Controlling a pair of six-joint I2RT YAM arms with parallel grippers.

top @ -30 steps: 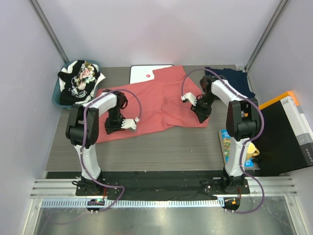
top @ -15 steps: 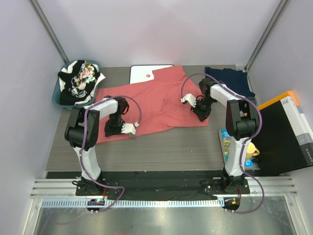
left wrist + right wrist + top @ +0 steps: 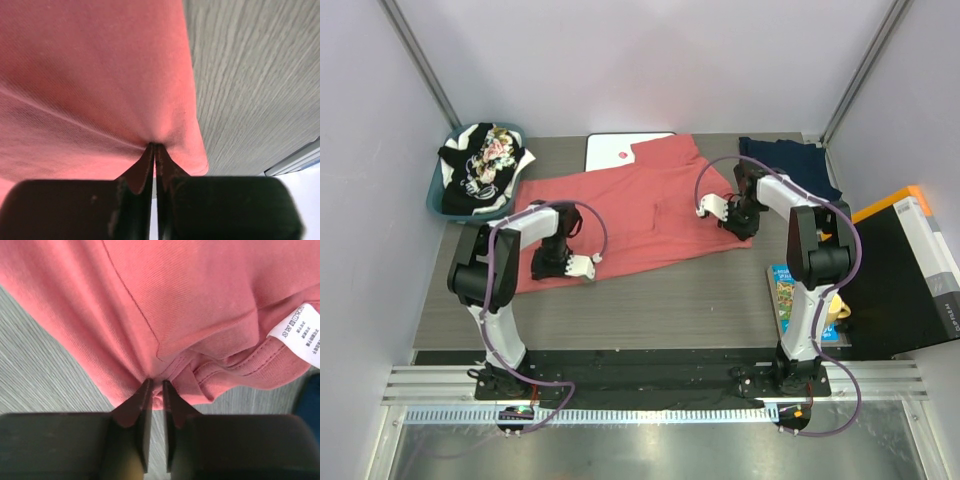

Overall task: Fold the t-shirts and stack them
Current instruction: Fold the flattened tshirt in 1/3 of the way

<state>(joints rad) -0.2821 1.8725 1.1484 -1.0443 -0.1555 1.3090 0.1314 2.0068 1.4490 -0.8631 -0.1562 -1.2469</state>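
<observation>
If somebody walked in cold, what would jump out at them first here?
A salmon t-shirt lies spread across the table, the left gripper pinching its near-left edge and the right gripper pinching its right edge by the collar. A heap of black and floral shirts sits at the far-left corner.

i see a grey wood-grain table [image 3: 650, 300] boxed in by plain pale lilac walls [image 3: 650, 60] at the back and both sides, with a slanted metal post [image 3: 420, 60] towards each far corner. an aluminium rail [image 3: 650, 381] runs along the near edge, then a brushed steel sheet [image 3: 650, 450]. the light is soft and even.
</observation>
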